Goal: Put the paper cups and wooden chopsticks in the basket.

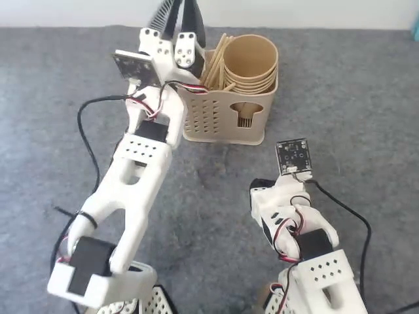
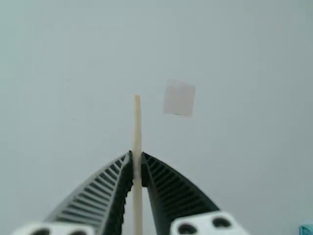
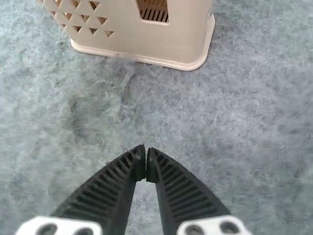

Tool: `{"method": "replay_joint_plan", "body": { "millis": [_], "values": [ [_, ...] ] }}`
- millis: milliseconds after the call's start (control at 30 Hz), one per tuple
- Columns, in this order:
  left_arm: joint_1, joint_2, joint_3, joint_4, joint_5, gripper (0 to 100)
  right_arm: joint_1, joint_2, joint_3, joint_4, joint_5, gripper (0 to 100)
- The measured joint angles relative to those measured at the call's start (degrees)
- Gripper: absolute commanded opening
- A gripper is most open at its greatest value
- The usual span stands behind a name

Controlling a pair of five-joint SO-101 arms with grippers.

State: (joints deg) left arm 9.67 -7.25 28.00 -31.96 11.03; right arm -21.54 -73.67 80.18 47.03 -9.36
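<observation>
From where I stand, the left gripper (image 1: 178, 16), at the upper left of the high view, is clamped on a wooden chopstick (image 2: 137, 117). The stick's long axis runs straight out between the jaws. The basket (image 1: 226, 121) sits just right of and below it, holding stacked paper cups (image 1: 252, 59) and more chopsticks (image 1: 215, 62). The right gripper (image 3: 146, 152), jaws together on nothing, hangs over the carpet (image 3: 234, 122) before the basket. The drop looks like the left arm's job.

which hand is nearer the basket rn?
Left. The left hand, shut on a wooden chopstick, is at the beige perforated plastic basket's left rim. The right hand, shut, sits over grey carpet in front of the basket, clearly apart.
</observation>
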Motion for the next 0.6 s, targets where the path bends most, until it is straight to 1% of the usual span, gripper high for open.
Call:
{"method": "replay_joint_plan", "body": {
  "millis": [100, 167, 300, 467, 600],
  "values": [
    [-0.62, 0.00, 0.00, 0.18, 0.00, 17, 0.00, 0.00, 0.00, 0.00, 2.20, 1.2],
    [-1.32, -0.09, 0.00, 2.73, 0.00, 20, 0.00, 0.00, 0.00, 0.00, 2.55, 1.2],
    [-2.55, -4.04, 0.00, 11.25, -0.18, 18, 0.00, 0.00, 0.00, 0.00, 2.73, 1.2],
    [-2.99, -13.89, 0.00, 21.54, -0.18, 15, 0.26, 0.00, 0.00, 0.00, 2.90, 1.2],
    [-3.08, -22.95, 0.35, 32.62, -0.35, 11, 4.66, -0.18, 0.00, 0.00, 2.90, 1.2]
  ]
}}
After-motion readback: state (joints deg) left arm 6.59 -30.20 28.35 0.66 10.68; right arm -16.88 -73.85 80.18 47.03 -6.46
